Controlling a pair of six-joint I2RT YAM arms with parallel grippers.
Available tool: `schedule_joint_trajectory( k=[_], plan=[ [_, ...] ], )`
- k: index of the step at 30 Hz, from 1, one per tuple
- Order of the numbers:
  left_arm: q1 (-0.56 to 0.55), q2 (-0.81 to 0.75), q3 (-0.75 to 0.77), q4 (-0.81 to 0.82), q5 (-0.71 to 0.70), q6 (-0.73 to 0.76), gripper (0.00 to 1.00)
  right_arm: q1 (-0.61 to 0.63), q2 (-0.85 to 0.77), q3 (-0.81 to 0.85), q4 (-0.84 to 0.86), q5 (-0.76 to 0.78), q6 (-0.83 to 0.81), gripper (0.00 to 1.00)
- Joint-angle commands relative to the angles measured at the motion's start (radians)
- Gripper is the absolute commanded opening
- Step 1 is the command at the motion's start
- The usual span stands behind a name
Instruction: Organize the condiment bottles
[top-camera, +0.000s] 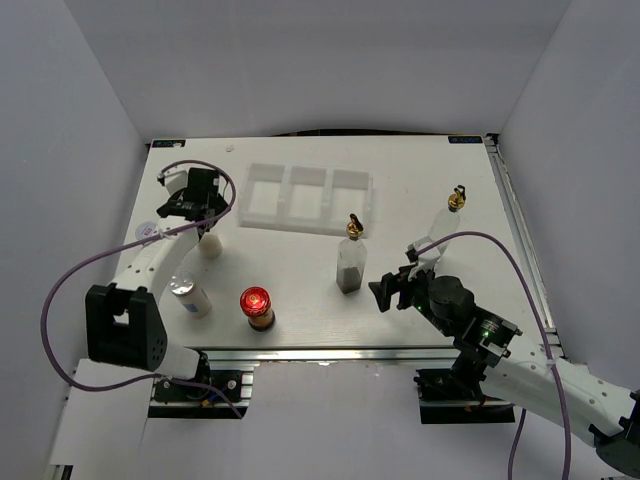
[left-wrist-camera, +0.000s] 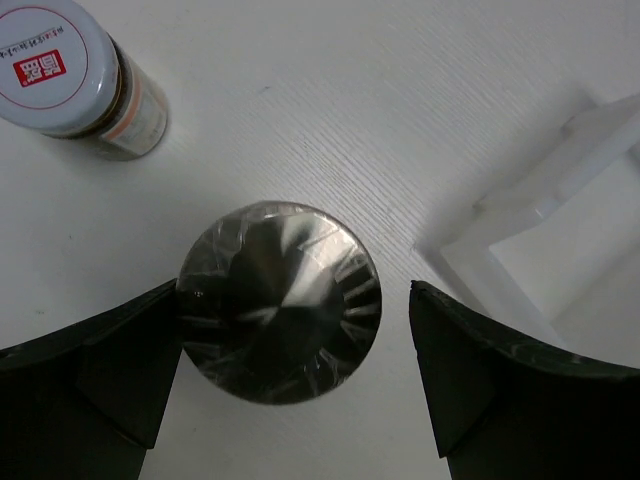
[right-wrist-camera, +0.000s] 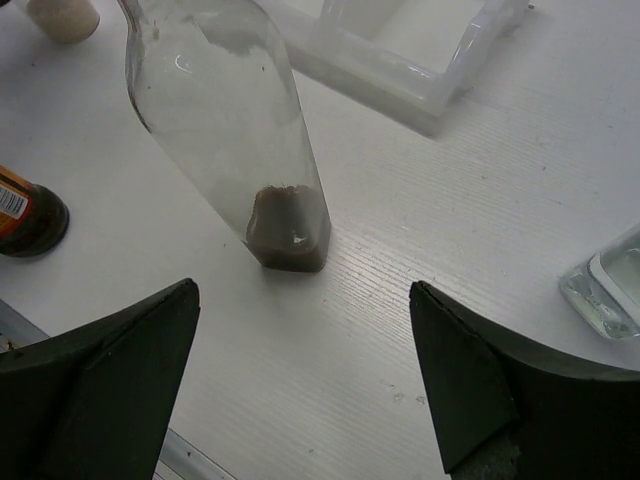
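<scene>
A: What is the left gripper (left-wrist-camera: 295, 302) doing?

B: It hangs over a small silver-lidded jar (left-wrist-camera: 272, 298) just off the left end of the white tray (top-camera: 300, 222). Its jaws are spread wide, one on each side of the lid. The left finger (left-wrist-camera: 100, 380) sits right at the lid's edge, though I cannot tell whether it touches. The right finger (left-wrist-camera: 500, 390) stands clear, with bare table (top-camera: 300, 270) between it and the lid. It grips nothing.

A: How does that jar look?

B: It has a round, shiny metal lid under crinkled clear film. From overhead its body is pale cream.

A: And the rest?

B: A printed-lid jar (left-wrist-camera: 75, 65) stands close by, to the left. Its pale lid carries a red mark, and it is brown inside. To its right is a red-lidded jar (top-camera: 256, 304) with a brown body, close to the near edge.

A: And the bottles?

B: The tall bottle (right-wrist-camera: 235, 130) stands in front of the tray's right compartment. It is clear tapered glass with a gold spout, and a little dark brown powder has settled at its base. A second bottle (top-camera: 449, 214), also clear and gold-spouted, stands to the right of the tray.

A: The right gripper (right-wrist-camera: 302, 300)?

B: It is well above the table with its jaws wide apart and nothing between them. The tall bottle is just ahead of its fingertips, not inside them.
</scene>
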Motion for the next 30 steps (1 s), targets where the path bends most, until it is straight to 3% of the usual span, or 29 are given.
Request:
schedule_joint_trajectory(
  k=[1,7,10,11,13,16,17,18,24,30],
  plan=[
    [0.020,0.052,0.068,0.021,-0.029,0.016,0.98,-0.002,-0.005,-0.004,0.046,0.010,-0.017,0.89],
    [0.031,0.109,0.119,-0.003,-0.042,0.024,0.98,-0.002,0.003,-0.005,0.047,0.025,-0.020,0.89],
    [0.031,0.114,0.129,0.013,0.002,0.034,0.74,-0.003,0.009,-0.005,0.046,0.031,-0.021,0.89],
    [0.031,0.109,0.142,0.015,0.021,0.036,0.58,-0.003,0.011,-0.002,0.044,0.034,-0.021,0.89],
    [0.031,0.095,0.163,0.020,0.038,0.048,0.45,-0.002,0.015,-0.002,0.043,0.042,-0.021,0.89],
    [0.030,0.065,0.215,0.017,0.071,0.077,0.11,-0.003,0.021,-0.001,0.040,0.051,-0.021,0.89],
    [0.030,0.064,0.228,0.018,0.072,0.077,0.11,-0.003,0.021,0.001,0.038,0.053,-0.021,0.89],
    [0.030,0.052,0.243,0.023,0.102,0.088,0.00,-0.003,0.021,-0.001,0.038,0.057,-0.021,0.89],
    [-0.048,0.040,0.375,0.113,0.128,0.134,0.00,-0.002,0.020,-0.002,0.038,0.080,-0.018,0.89],
    [-0.116,0.265,0.673,0.038,0.156,0.195,0.00,-0.002,0.018,-0.002,0.034,0.100,-0.015,0.89]
  ],
)
